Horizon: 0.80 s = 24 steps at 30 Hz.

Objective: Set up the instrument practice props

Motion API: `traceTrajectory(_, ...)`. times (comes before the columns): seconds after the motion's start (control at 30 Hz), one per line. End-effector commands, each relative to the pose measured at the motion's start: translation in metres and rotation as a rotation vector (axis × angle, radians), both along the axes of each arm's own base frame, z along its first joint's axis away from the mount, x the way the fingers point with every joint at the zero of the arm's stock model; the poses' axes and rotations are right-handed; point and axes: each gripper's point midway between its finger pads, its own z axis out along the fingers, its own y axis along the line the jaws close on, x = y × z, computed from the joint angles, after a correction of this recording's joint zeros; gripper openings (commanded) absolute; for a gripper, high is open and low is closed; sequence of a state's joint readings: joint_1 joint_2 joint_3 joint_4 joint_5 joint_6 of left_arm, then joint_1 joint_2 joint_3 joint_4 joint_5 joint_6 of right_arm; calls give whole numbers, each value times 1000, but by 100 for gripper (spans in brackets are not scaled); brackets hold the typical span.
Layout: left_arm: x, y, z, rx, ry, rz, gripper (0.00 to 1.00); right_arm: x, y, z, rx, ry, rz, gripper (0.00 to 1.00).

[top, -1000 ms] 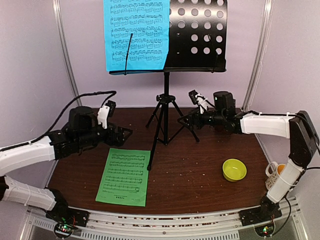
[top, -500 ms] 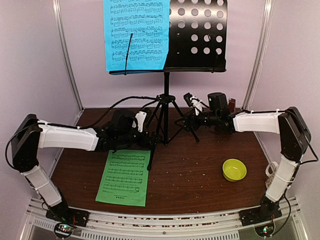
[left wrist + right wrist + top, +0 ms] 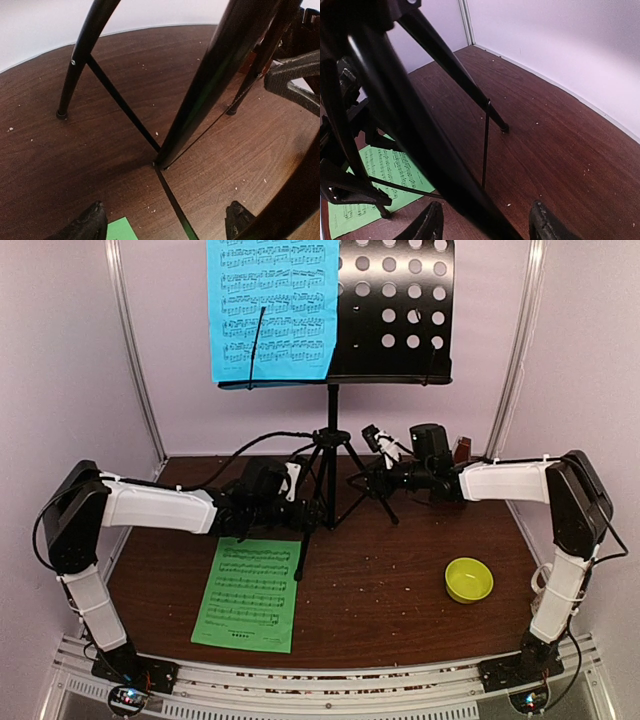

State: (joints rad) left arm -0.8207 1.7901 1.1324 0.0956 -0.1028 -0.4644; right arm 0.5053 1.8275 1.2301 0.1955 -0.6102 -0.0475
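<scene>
The black tripod music stand (image 3: 333,430) stands at the back centre, with a blue music sheet (image 3: 272,310) on the left half of its perforated desk (image 3: 400,305). A green music sheet (image 3: 248,592) lies flat on the table in front. My left gripper (image 3: 303,508) is open around the stand's front left leg (image 3: 215,85), its fingers (image 3: 92,222) either side. My right gripper (image 3: 372,478) is open around the right leg (image 3: 420,145). The reddish-brown metronome (image 3: 464,449) peeks out behind my right arm.
A yellow-green bowl (image 3: 468,580) sits at the right front of the brown table (image 3: 400,610). Thin tripod braces (image 3: 120,107) run low between the legs. The white back wall is close behind the stand. A corner of the green sheet (image 3: 117,231) lies by my left finger.
My left arm has reached right from beside the green sheet to the tripod's front left leg. My right gripper has edged left onto the right leg. The sheets and stand have not moved.
</scene>
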Motion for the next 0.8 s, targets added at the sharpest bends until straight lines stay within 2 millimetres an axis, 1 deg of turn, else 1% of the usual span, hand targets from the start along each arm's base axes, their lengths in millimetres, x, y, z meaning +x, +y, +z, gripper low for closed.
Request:
traceTrajectory(0.0, 11, 28, 10, -6, -15, 89, 81, -10, -1, -6, 13, 23, 28, 55)
traceTrajectory(0.07, 10, 34, 11, 3, -16, 96, 80, -14, 0, -8, 26, 38, 37, 49)
traceTrajectory(0.23, 7, 49, 15, 16, -27, 111, 79, -26, 1, -10, 46, 49, 49, 39)
traceTrajectory(0.37, 7, 60, 17, 28, -30, 121, 78, -35, 0, -14, 49, 63, 52, 29)
traceTrajectory(0.5, 6, 69, 20, 26, -30, 122, 77, -46, 3, -18, 52, 72, 63, 22)
traceTrajectory(0.6, 2, 71, 26, 15, -36, 107, 77, -51, 2, -21, 56, 78, 58, 19)
traceTrajectory(0.67, -4, 72, 32, -5, -39, 86, 80, -53, 1, -21, 57, 79, 53, 19)
traceTrajectory(0.77, -17, 80, 38, -35, -27, 72, 86, -55, -4, -14, 59, 70, 31, 24)
